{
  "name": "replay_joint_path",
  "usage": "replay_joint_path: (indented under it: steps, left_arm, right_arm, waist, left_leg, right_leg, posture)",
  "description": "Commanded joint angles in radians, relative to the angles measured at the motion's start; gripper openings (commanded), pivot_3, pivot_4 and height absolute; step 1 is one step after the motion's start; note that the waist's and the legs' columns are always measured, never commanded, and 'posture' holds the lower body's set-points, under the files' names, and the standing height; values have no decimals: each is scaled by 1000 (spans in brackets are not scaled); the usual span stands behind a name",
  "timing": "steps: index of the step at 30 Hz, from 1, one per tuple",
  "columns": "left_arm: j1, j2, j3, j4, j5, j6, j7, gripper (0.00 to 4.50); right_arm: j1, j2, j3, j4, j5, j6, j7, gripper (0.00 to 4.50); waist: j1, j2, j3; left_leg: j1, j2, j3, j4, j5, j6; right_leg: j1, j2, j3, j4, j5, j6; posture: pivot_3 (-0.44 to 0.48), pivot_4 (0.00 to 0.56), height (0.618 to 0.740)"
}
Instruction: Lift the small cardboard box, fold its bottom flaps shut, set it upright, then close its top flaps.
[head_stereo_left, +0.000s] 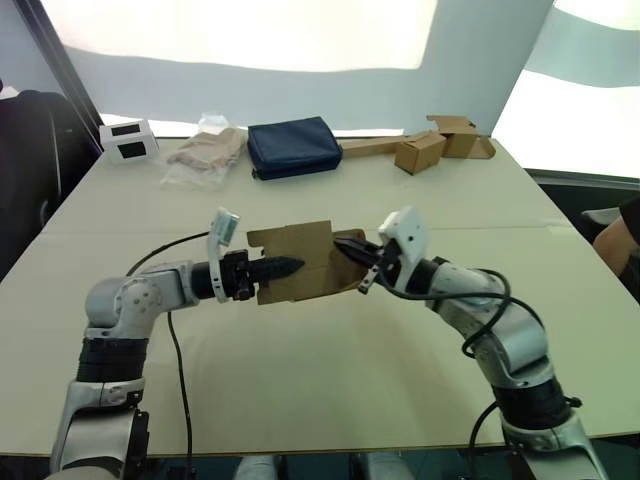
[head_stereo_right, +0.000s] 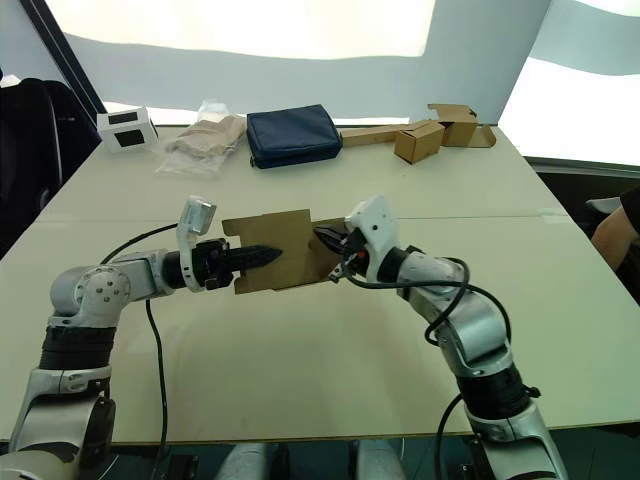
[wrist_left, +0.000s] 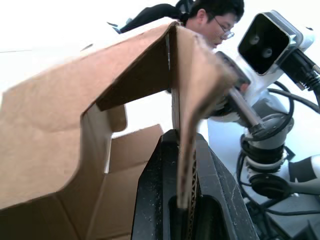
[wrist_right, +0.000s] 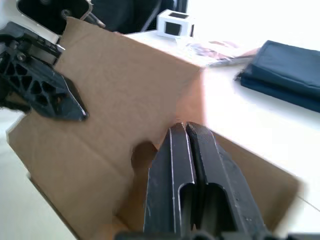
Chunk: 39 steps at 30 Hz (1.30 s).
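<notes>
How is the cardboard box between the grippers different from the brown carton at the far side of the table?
The small cardboard box is held up between the left gripper and right gripper; the brown carton rests on the table untouched. The held box has flaps open; the carton looks closed. Both are plain brown cardboard.

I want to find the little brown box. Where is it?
The small cardboard box is in the middle of the table, held up between the left gripper and the right gripper.

No readable text, label, brand, number or sign appears on anything in these views; the box (head_stereo_left: 300, 262) is unprinted.
</notes>
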Motion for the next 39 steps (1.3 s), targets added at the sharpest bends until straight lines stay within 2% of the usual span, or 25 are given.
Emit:
replay_joint_path:
  steps: [1,7,11,18,24,33,36,39]
  left_arm:
    - [-26,6,24,-12,-19,-16,-1,28]
    - [-33,-1,38,-22,-37,-11,13,28]
    - [-36,-3,43,-34,-56,2,19,28]
    - [-37,-8,38,-56,-94,19,30,28]
    - [-52,-18,37,-58,-111,18,51,28]
    - [-62,-24,39,-47,-117,11,66,28]
    - [-55,-20,47,-58,-129,16,69,28]
    - [-40,-1,56,-78,-144,23,58,28]
  right_arm:
    - [78,-52,-112,-96,70,44,15,0]
    - [236,-103,-131,-149,86,65,36,0]
    - [265,-82,-110,-142,79,60,23,0]
    - [212,-23,-48,-124,72,59,3,0]
    - [113,5,35,-112,84,77,38,0]
    - [86,6,61,-110,94,88,70,0]
    - [85,12,24,-116,119,101,58,0]
    - [102,35,-166,-115,294,176,21,0]
  waist:
    - [1,0,0]
    - [-2,0,0]
    - [-4,0,0]
    - [-2,0,0]
    - [-1,0,0]
    - [-1,0,0]
    - [-1,0,0]
    - [1,0,0]
  left_leg:
    - [0,0,0,0,0,0]
    - [0,0,0,0,0,0]
    - [1,0,0,0,0,0]
    - [0,0,0,0,0,0]
    - [0,0,0,0,0,0]
    - [0,0,0,0,0,0]
    - [0,0,0,0,0,0]
    - [0,0,-1,0,0,0]
  right_leg:
    - [0,0,0,0,0,0]
    - [0,1,0,0,0,-1]
    - [0,1,0,0,0,-1]
    - [0,1,0,0,0,0]
    - [0,1,0,0,0,0]
    - [0,1,0,0,0,0]
    - [0,1,0,0,0,0]
    - [0,1,0,0,0,0]
  posture:
    - [0,150,740]
    - [0,150,740]
    - [0,150,740]
    - [0,150,740]
    - [0,150,740]
    - [0,150,740]
    - [0,150,740]
    - [0,150,740]
